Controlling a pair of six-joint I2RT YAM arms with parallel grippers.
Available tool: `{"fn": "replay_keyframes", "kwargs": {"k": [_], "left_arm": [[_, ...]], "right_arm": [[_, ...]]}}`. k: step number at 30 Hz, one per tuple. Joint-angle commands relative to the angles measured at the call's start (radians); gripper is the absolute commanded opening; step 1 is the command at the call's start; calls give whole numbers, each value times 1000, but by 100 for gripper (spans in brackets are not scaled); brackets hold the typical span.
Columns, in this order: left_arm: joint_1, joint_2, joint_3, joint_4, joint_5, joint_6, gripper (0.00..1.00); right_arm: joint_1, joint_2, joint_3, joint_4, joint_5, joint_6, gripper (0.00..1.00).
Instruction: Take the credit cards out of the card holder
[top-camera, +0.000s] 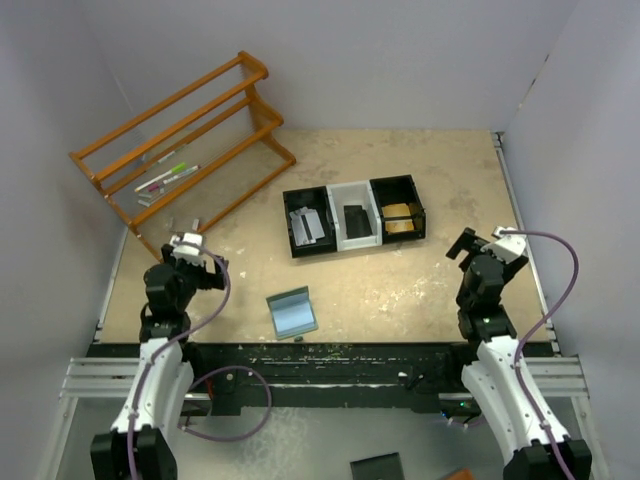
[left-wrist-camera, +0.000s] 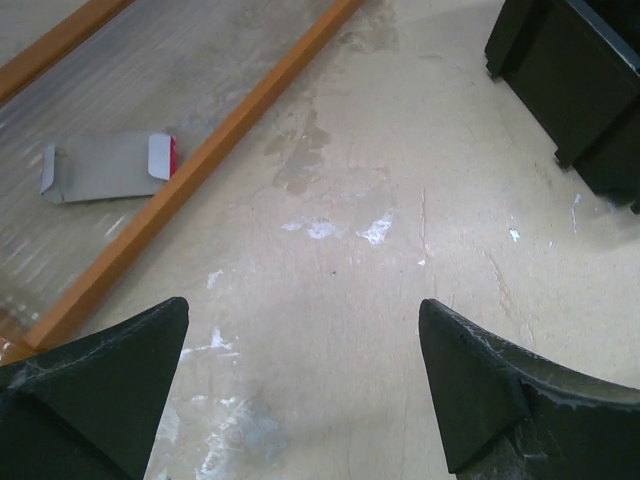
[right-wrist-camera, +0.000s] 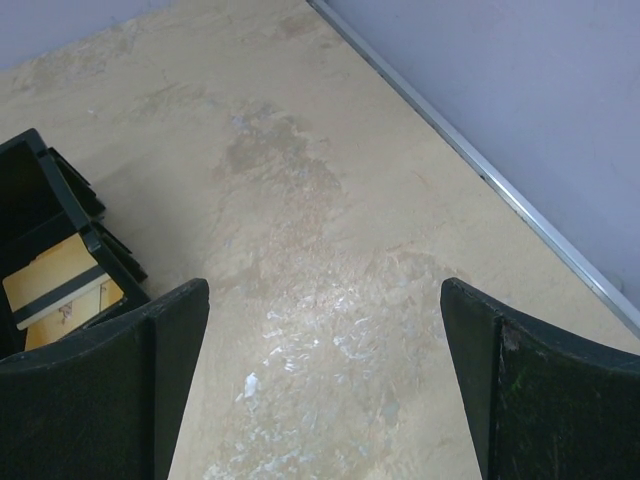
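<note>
Lower centre, the card holder (top-camera: 292, 312) lies open; credit cards (top-camera: 308, 226) sit in the bin tray (top-camera: 350, 186). Wide-jawed and empty, left gripper (left-wrist-camera: 303, 310) and right gripper (right-wrist-camera: 322, 290).

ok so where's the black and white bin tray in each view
Top external: the bin tray sits mid-table, beyond the open card holder.
Left wrist: only a black corner of it shows, top right.
Right wrist: its black end compartment is at the left edge, holding a tan card.
Shared landmark: the scuffed beige tabletop, in all three views.
</note>
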Motion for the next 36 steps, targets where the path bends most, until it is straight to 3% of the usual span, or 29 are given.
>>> {"fn": "replay_keyframes", "kwargs": {"k": [1,8,10,15,19,24,27,31,36], "left_arm": [[7,-171,-92,66,-10,-18,99],[6,-187,-117,71,-57,-35,99],[7,-180,-116,74,-58,-34,99],[6,-197,-120,67,-40,-28,99],[6,-176,-117,78,-35,-24,99],[6,-179,-118,78,-36,-23,99],[6,-174,-116,81,-37,-23,99],[6,-172,-116,81,-38,-23,99],[6,-173,-115,80,-37,-23,99]], "right_arm": [[-4,-17,-32,107,-51,-70,100],[-3,204,1,172,-84,-97,100],[-2,215,-5,142,19,-23,100],[-2,118,-37,126,36,-18,100],[-2,-81,-107,164,-255,-204,100],[-2,-216,-167,165,-149,-165,100],[-3,-361,-263,213,-247,-223,100],[-2,-263,-250,213,-255,-185,100],[-2,-357,-264,179,-313,-231,100]]}}
